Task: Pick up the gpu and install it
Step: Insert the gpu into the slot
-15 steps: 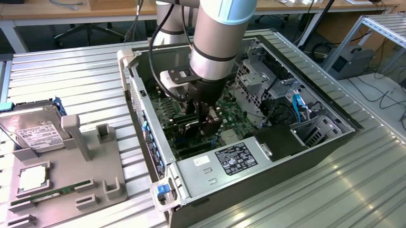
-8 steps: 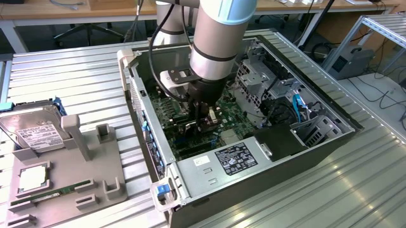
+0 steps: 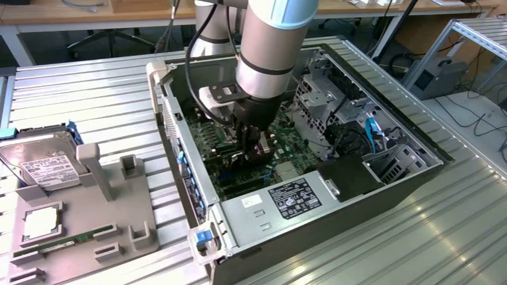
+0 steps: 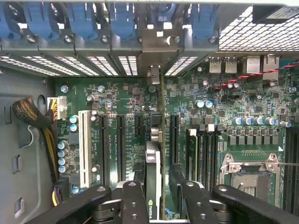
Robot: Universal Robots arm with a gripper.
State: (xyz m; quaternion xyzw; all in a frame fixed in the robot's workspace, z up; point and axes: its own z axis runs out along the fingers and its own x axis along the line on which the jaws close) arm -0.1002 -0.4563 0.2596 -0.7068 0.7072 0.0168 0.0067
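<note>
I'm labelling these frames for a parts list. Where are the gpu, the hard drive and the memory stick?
gpu point(image 4: 154, 182): wrist view, its edge-on board between the fingers.
hard drive point(image 3: 40, 161): exterior view, white label.
memory stick point(image 3: 63, 244): exterior view, middle of green strip.

**Ribbed metal bench in a workshop**

Underfoot of everything, a bench point(image 3: 95, 101) of pale ribbed aluminium, running wall to wall across the exterior view, glossy with overhead light at the near corner toward that view's right. Behind the bench, a wooden desk point(image 3: 119, 15) along the far edge, dark floor below it. Under the desk, a chair base point(image 3: 107, 40) with splayed legs. Beyond the bench toward the exterior view's right, a slotted aluminium frame point(image 3: 467, 35), a grey box point(image 3: 436, 74) at its foot, and black cables point(image 3: 475, 116) looped on light grey floor point(image 3: 483, 136).
</note>
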